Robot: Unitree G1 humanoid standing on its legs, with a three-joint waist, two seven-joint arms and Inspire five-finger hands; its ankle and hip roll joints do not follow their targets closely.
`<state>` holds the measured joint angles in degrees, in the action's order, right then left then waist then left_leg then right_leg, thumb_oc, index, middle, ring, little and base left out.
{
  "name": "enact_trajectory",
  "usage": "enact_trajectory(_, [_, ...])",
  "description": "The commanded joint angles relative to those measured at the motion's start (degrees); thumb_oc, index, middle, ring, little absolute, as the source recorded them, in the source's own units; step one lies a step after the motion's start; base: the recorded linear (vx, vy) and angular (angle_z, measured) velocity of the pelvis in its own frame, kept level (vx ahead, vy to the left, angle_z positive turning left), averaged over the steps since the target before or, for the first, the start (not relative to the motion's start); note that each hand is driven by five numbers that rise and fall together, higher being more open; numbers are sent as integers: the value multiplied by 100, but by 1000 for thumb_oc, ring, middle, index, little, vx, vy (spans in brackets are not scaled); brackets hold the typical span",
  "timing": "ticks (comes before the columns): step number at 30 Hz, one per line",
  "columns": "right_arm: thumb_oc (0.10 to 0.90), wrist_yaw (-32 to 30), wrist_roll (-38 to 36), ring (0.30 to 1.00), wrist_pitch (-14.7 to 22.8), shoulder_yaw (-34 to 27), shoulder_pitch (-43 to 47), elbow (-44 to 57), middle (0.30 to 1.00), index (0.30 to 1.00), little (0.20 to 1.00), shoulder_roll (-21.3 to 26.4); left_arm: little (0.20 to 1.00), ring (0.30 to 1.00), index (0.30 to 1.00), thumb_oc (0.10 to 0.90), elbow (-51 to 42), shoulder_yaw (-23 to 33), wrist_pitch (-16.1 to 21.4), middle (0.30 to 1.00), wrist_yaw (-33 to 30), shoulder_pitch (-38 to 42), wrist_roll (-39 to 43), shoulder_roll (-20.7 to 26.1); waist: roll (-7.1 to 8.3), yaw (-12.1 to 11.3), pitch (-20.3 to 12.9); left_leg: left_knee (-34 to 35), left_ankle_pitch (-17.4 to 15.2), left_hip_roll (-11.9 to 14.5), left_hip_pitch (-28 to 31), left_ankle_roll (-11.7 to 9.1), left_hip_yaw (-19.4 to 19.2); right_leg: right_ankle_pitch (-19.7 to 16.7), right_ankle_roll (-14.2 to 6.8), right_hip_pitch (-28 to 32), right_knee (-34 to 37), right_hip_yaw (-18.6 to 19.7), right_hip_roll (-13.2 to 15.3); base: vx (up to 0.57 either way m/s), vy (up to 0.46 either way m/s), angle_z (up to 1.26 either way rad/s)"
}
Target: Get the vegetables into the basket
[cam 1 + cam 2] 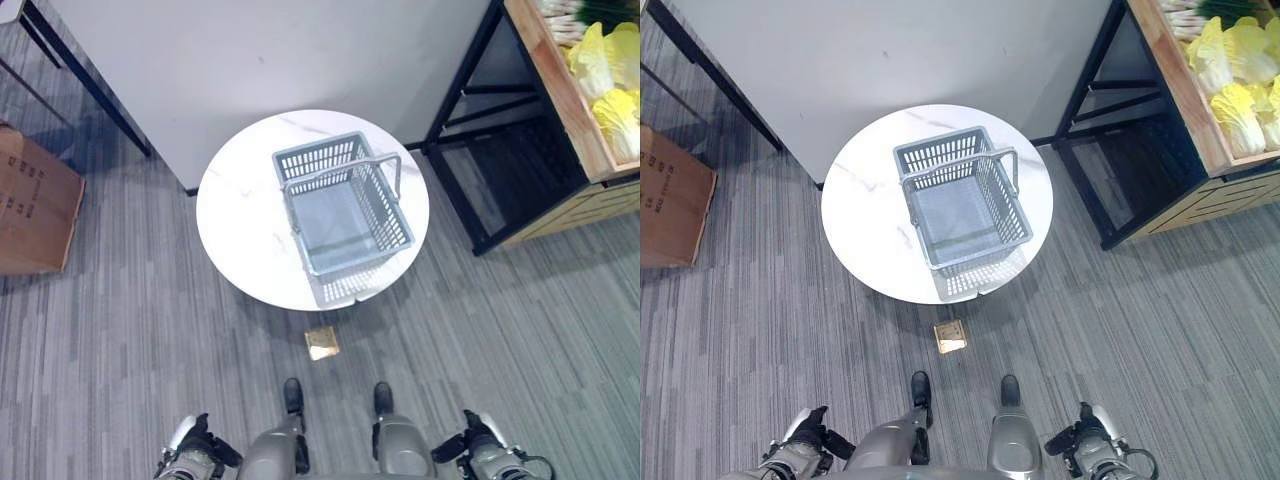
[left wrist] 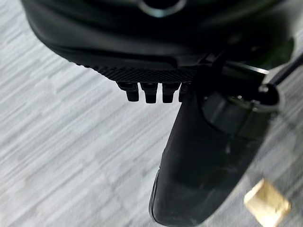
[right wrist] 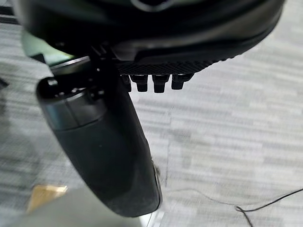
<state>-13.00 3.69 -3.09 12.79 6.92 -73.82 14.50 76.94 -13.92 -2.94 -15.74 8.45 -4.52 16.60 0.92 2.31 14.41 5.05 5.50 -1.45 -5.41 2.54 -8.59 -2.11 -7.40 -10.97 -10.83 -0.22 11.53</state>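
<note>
A grey plastic basket [image 1: 388, 216] stands empty on a round white table [image 1: 238, 222], its handle raised across the top. Pale yellow-green cabbages [image 1: 1232, 72] lie in a wooden shelf crate [image 1: 566, 100] at the far right, with white-green stalks [image 1: 1185, 14] behind them. My left hand [image 1: 196, 444] hangs low at the near left, far from the table. My right hand [image 1: 482, 444] hangs low at the near right. In the wrist views both the left hand [image 2: 156, 71] and the right hand [image 3: 156, 52] have relaxed fingers over the carpet and hold nothing.
A black metal shelf frame [image 1: 470, 130] stands right of the table under the crate. A cardboard box [image 1: 30, 205] sits on the floor at the left. A small tan piece [image 1: 322, 343] lies on the carpet in front of the table. A grey panel [image 1: 260, 60] rises behind the table.
</note>
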Motion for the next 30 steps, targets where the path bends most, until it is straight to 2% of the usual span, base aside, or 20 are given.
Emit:
enact_trajectory(1, [900, -99, 88, 1000, -17, 204, 145, 78, 1000, 1000, 1000, 313, 1000, 1000, 1000, 900, 206, 105, -117, 1000, 19, -227, -147, 207, 169, -82, 84, -427, -407, 314, -102, -181, 200, -842, -241, -55, -137, 152, 77, 29, 174, -7])
enact_trajectory(3, [900, -98, 86, 1000, -8, 214, 131, 125, 1000, 1000, 1000, 301, 1000, 1000, 1000, 900, 229, 152, -132, 1000, 46, -239, -126, 209, 175, -83, 91, -360, -412, 316, -19, -180, 159, -835, -241, -85, -146, 75, 58, 42, 80, -13])
enact_trajectory(4, [900, -80, 91, 1000, -18, 224, 126, 118, 1000, 1000, 1000, 300, 1000, 1000, 1000, 900, 263, 206, -126, 1000, 70, -242, -85, 224, 220, -103, 78, -293, -419, 303, 32, -193, 98, -864, -248, -82, 137, -111, 89, 68, 45, -13])
enact_trajectory(8, [900, -54, 138, 1000, -38, 219, 162, 65, 1000, 1000, 1000, 306, 1000, 1000, 1000, 900, 281, 298, -112, 1000, 110, -211, 68, 230, 259, -112, 92, -518, -607, 327, 49, -237, 119, -922, -305, -241, 620, -285, 156, 72, -65, -16])
enact_trajectory(9, [900, -45, 134, 1000, -41, 231, 173, 81, 1000, 1000, 1000, 323, 1000, 1000, 1000, 900, 276, 329, -98, 1000, 113, -221, 132, 228, 272, -104, 121, -631, -658, 343, 54, -252, 149, -993, -317, -314, 636, -298, 192, 101, -148, -4])
enact_trajectory(11, [900, -31, 126, 1000, -34, 221, 155, 119, 1000, 1000, 1000, 359, 1000, 1000, 1000, 900, 279, 341, -100, 1000, 148, -229, 138, 212, 282, -76, 122, -776, -726, 352, 60, -302, 237, -899, -285, -274, 697, -199, 143, 81, -112, 5])
enact_trajectory(15, [900, 6, 144, 1000, -44, 212, 109, 98, 1000, 1000, 1000, 403, 1000, 1000, 1000, 900, 320, 396, -109, 1000, 173, -289, 141, 166, 286, -98, 35, -763, -728, 444, 146, -389, 268, -757, -203, -137, 811, -238, 35, 116, -173, 31])
enact_trajectory(17, [900, 50, 155, 1000, -60, 212, 46, -21, 1000, 1000, 1000, 459, 1000, 1000, 1000, 900, 361, 498, -105, 1000, 187, -347, 314, 80, 206, -138, -100, -701, -638, 606, 194, -526, 374, -569, -96, 54, 915, -336, -113, 129, -272, 0])
enact_trajectory(24, [900, -73, 18, 1000, -89, -41, -78, -198, 1000, 1000, 1000, 554, 1000, 1000, 1000, 900, 368, 532, -100, 1000, 106, -424, 451, -55, 86, -105, -268, -423, -493, 730, 362, -621, 446, -443, -53, 248, 996, -429, -228, 61, -85, 10])
enact_trajectory(27, [900, -339, -16, 1000, -69, -249, -72, -238, 1000, 1000, 1000, 694, 1000, 1000, 1000, 900, 467, 610, -117, 1000, 5, -447, 458, -43, 96, -74, -341, -277, -457, 748, 472, -642, 396, -507, -86, 344, 1164, -439, -237, 55, -11, 2])
enact_trajectory(28, [900, -681, 315, 1000, -49, -263, -32, -16, 1000, 1000, 1000, 944, 1000, 1000, 1000, 900, 518, 691, -130, 1000, -160, -496, 394, 21, 131, -56, -383, -135, -424, 770, 566, -667, 323, -576, -126, 394, 1301, -433, -249, 41, -1, 2])
enact_trajectory(30, [900, -938, 701, 1000, -49, -344, 46, 497, 1000, 1000, 1000, 1410, 1000, 1000, 1000, 900, 492, 774, -117, 1000, -222, -557, 318, 56, 174, -34, -417, -58, -402, 784, 609, -689, 259, -621, -165, 409, 1355, -392, -247, 4, 18, -5])
